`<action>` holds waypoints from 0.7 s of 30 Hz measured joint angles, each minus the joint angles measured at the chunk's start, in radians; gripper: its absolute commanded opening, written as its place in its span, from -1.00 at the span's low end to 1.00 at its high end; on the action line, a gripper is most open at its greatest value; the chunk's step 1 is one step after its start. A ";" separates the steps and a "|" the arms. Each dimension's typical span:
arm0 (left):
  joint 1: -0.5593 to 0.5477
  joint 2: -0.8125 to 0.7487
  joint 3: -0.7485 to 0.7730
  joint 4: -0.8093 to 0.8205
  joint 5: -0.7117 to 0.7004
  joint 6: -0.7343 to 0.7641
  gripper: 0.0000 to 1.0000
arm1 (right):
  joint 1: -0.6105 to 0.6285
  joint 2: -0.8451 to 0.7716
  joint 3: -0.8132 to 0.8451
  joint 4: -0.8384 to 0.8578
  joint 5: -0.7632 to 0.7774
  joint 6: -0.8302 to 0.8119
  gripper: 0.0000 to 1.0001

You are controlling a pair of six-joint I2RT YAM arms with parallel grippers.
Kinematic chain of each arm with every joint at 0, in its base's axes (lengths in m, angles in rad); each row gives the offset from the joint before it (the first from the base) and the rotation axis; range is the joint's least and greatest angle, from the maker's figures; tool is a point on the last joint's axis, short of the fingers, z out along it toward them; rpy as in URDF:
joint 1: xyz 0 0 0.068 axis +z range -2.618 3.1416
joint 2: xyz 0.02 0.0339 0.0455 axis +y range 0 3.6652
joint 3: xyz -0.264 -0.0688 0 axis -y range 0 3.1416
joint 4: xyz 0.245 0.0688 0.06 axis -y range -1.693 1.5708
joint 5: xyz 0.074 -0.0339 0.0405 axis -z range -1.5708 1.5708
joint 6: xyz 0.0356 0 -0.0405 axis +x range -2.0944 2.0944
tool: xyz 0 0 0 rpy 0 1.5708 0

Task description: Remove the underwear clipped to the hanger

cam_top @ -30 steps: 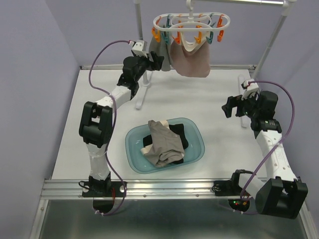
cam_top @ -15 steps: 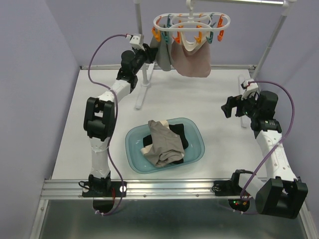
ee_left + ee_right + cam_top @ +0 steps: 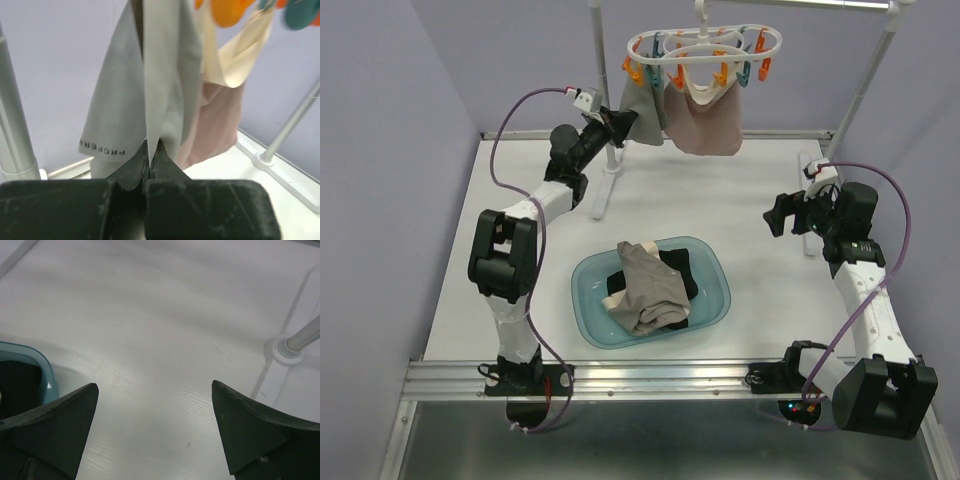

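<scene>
The white oval hanger (image 3: pixel 705 48) hangs from the rack's top bar with orange and teal clothespins (image 3: pixel 227 10). A grey underwear (image 3: pixel 644 108) is clipped at its left end and a pale pink one (image 3: pixel 705 125) at its middle. My left gripper (image 3: pixel 621 122) is shut on the left edge of the grey underwear (image 3: pixel 150 75), whose cloth runs down between the closed jaws of the left gripper (image 3: pixel 151 156). The pink underwear (image 3: pixel 220 120) hangs just behind it. My right gripper (image 3: pixel 782 215) hovers open over the table at the right, holding nothing; in its own view the right gripper (image 3: pixel 155 387) stands wide apart.
A translucent teal basin (image 3: pixel 712 272) in the table's middle holds a beige-taupe garment (image 3: pixel 645 285) on a black one (image 3: pixel 682 270); the basin's rim (image 3: pixel 42 372) shows by the right gripper. White rack poles (image 3: pixel 860 85) and rack feet (image 3: pixel 602 190) stand at the back.
My left gripper rose to the grey underwear and shut on its left edge, drawing the cloth a little to the left. The right arm has not moved.
</scene>
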 measured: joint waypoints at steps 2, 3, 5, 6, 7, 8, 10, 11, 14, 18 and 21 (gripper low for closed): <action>-0.006 -0.062 -0.068 0.050 0.016 -0.006 -1.00 | 0.000 0.000 0.000 0.000 -0.001 0.000 1.00; -0.010 -0.081 -0.088 0.066 0.023 -0.009 -1.00 | 0.000 0.000 0.000 0.000 -0.002 0.000 1.00; -0.029 -0.140 -0.135 0.106 0.043 -0.013 -1.00 | 0.000 0.000 0.000 0.000 -0.004 0.000 1.00; -0.036 -0.157 -0.146 0.117 0.050 -0.014 -1.00 | 0.000 0.000 0.000 0.000 -0.005 0.000 1.00; -0.054 -0.187 -0.163 0.130 0.056 -0.012 -1.00 | 0.000 0.000 0.000 0.000 -0.006 0.000 1.00; -0.066 -0.200 -0.169 0.139 0.062 -0.012 -1.00 | 0.000 0.000 0.000 0.000 -0.007 0.000 1.00; -0.098 -0.232 -0.186 0.156 0.074 -0.004 -1.00 | 0.000 0.002 0.000 0.002 -0.008 0.000 1.00; -0.122 -0.251 -0.195 0.162 0.076 0.002 -1.00 | 0.000 0.003 0.000 0.002 -0.008 0.000 1.00; -0.180 -0.277 -0.208 0.170 0.085 0.024 -1.00 | 0.000 0.006 0.000 0.002 -0.008 0.000 1.00; -0.255 -0.282 -0.213 0.167 0.085 0.048 -1.00 | 0.000 0.006 0.000 0.003 -0.008 0.000 1.00; -0.305 -0.282 -0.213 0.164 0.083 0.060 -1.00 | 0.000 0.006 0.000 0.003 -0.008 0.000 1.00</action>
